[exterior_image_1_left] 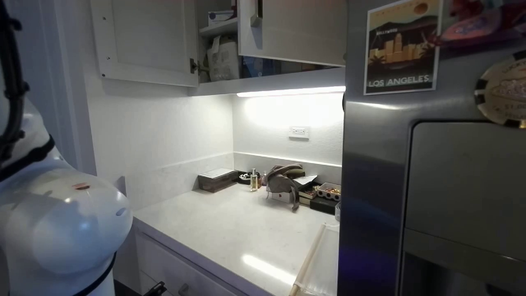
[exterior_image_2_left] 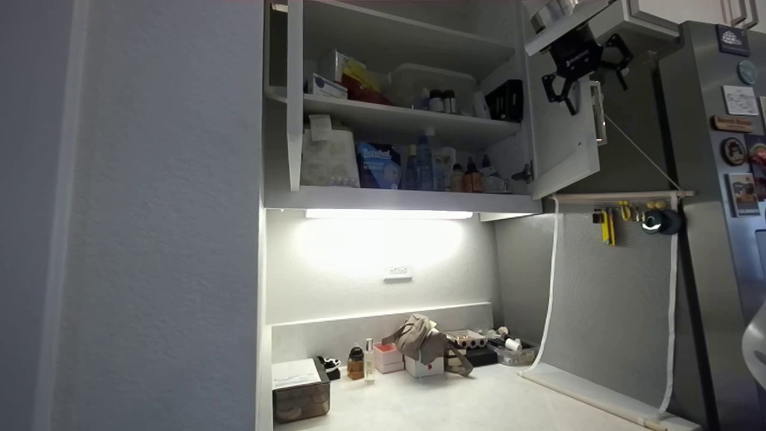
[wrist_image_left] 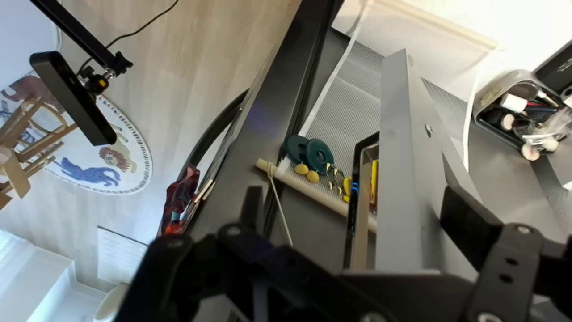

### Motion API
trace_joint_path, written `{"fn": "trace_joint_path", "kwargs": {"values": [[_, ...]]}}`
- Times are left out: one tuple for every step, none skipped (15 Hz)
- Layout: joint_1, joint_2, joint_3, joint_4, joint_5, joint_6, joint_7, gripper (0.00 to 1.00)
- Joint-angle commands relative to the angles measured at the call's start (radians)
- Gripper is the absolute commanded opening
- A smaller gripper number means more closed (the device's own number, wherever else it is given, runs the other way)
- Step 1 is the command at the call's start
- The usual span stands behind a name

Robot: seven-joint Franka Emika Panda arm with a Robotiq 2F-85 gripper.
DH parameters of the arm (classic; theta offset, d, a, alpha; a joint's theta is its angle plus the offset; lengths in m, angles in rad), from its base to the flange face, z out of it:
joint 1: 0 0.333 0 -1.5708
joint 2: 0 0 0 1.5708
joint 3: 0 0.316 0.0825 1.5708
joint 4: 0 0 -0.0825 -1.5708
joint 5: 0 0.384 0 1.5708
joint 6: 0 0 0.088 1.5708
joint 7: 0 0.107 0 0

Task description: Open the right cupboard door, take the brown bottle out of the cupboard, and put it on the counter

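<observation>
Nearest the wrist camera, the end effector (wrist_image_left: 353, 201) stands with its black fingers (wrist_image_left: 467, 221) wide apart; between them lie the edge of the right cupboard door (wrist_image_left: 400, 188) and its metal handle (wrist_image_left: 361, 223). Whether either finger touches the door I cannot tell. White lettering on the end effector's body, seen in an exterior view, appears to read ROBOTIQ. Both exterior views show that door standing open.

Inside the white cupboard (exterior_image_2_left: 519, 204), the brown bottle (exterior_image_2_left: 473, 179), dark-capped, stands upright on the bottom shelf (exterior_image_2_left: 383, 194), toward the right; its label is too small to read. Just to its left stands a paler amber bottle (exterior_image_2_left: 457, 179), then, farther along, a tall blue bottle (exterior_image_2_left: 423, 163) and a blue carton (exterior_image_2_left: 378, 166) printed Benehal in white, its smaller print blurred. On the middle shelf (exterior_image_2_left: 413, 118), two black-capped bottles (exterior_image_2_left: 436, 103) stand side by side before a translucent bin (exterior_image_2_left: 413, 81). The framed left door (exterior_image_2_left: 294, 102) is open too.

Below, a light strip (exterior_image_2_left: 389, 214) glows over the glossy white table (exterior_image_2_left: 449, 400). Along its back stand a black-capped amber jar (exterior_image_2_left: 355, 366), a slim clear perfume bottle (exterior_image_2_left: 369, 365) just beside it, a pink box (exterior_image_2_left: 389, 359), and a white box (exterior_image_2_left: 422, 367) bearing a small red mark, with a crumpled taupe cap (exterior_image_2_left: 416, 342) on top.

On the stainless refrigerator (exterior_image_1_left: 376, 172), a postcard (exterior_image_1_left: 400, 49) reads LOS ANGELES along its foot, with HOLLYWOOD small on the hillside; to its right, a round poker-chip magnet (exterior_image_1_left: 503, 88) carries lettering too blurred to read in full.
</observation>
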Motion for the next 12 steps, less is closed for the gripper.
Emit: {"fn": "trace_joint_path", "kwargs": {"values": [[-0.033, 0.054, -0.039, 0.051, 0.021, -0.016, -0.072, 1.00], [-0.029, 0.051, -0.048, 0.053, 0.033, -0.016, -0.085, 1.00], [-0.022, 0.052, -0.053, 0.061, 0.051, -0.022, -0.098, 1.00], [-0.018, 0.051, -0.062, 0.069, 0.071, -0.019, -0.115, 1.00], [-0.012, 0.057, -0.056, 0.090, 0.102, -0.028, -0.131, 1.00], [-0.012, 0.064, -0.046, 0.114, 0.131, -0.044, -0.140, 1.00], [-0.011, 0.073, -0.036, 0.137, 0.161, -0.058, -0.151, 1.00], [-0.008, 0.085, -0.020, 0.172, 0.194, -0.084, -0.160, 1.00], [-0.006, 0.098, -0.006, 0.205, 0.224, -0.107, -0.171, 1.00], [-0.003, 0.114, 0.013, 0.241, 0.250, -0.131, -0.180, 1.00], [-0.001, 0.125, 0.029, 0.263, 0.266, -0.146, -0.189, 1.00], [0.003, 0.137, 0.049, 0.288, 0.277, -0.162, -0.196, 1.00]]}}
